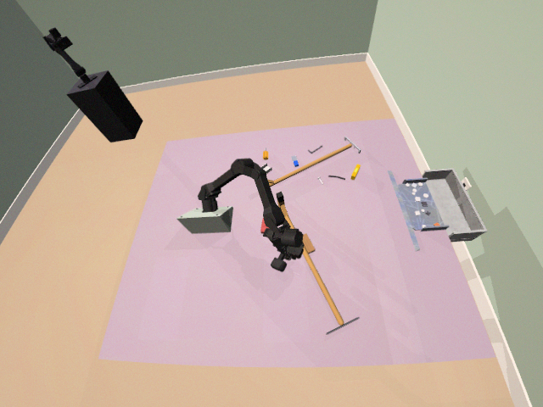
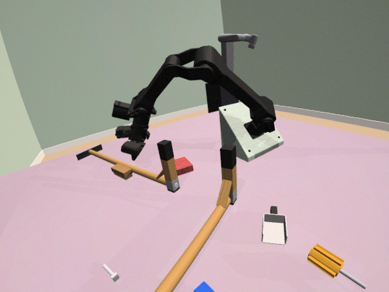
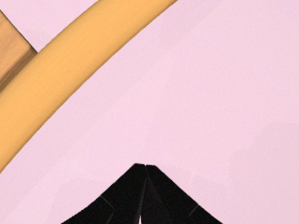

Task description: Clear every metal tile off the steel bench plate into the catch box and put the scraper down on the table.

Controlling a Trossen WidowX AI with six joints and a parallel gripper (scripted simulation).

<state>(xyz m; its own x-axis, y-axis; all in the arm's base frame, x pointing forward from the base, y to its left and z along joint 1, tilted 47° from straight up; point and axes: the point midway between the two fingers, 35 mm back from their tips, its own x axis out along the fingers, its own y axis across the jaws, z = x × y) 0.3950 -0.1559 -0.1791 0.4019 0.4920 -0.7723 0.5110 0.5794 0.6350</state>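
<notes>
My gripper (image 2: 134,157) (image 3: 145,165) is shut and empty, pointing down above the mat beside a long wooden-handled tool (image 1: 323,289) (image 2: 143,172) (image 3: 70,70) with a flat dark blade (image 1: 342,325) (image 2: 89,152). This tool lies on the mat; its upright black-topped grip (image 2: 165,157) stands at the near end. A second long-handled tool (image 1: 313,164) (image 2: 194,245) has a grey crosswise head (image 1: 352,145). The steel plate (image 1: 410,205) carries several small light and dark tiles and an orange piece. The grey catch box (image 1: 449,203) adjoins its far end. Fingertips are hidden in the top view.
A brown block (image 1: 309,243) (image 2: 121,170) (image 3: 14,47) lies against the dark-bladed tool's handle. A red block (image 2: 183,165), white dustpan (image 2: 274,232), orange screwdriver (image 2: 325,260), blue item (image 1: 295,163), yellow item (image 1: 355,171) and small bolt (image 2: 110,272) lie around the tools.
</notes>
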